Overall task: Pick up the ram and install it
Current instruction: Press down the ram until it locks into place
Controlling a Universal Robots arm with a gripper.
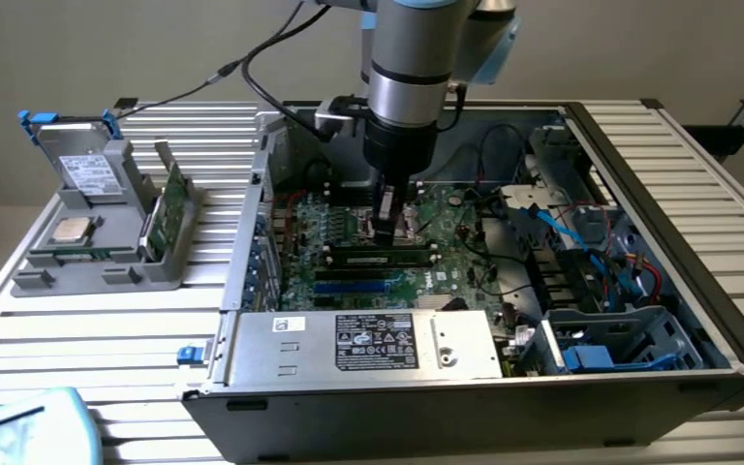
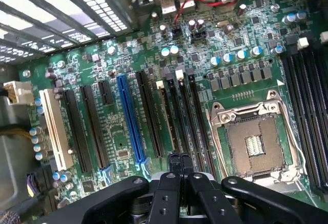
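The black two-fingered gripper [image 1: 393, 231] hangs inside the open dark metal computer case [image 1: 682, 320], its fingers pressed together and holding nothing. Just beneath it, the long dark-green ram stick [image 1: 382, 259] lies in a slot on the green motherboard [image 2: 118, 75]. Judged from this, pushing straight down on it would seat it evenly. To the left of the case, a grey plastic holder [image 1: 101, 262] carries a second green board and a silver processor chip [image 1: 71, 229].
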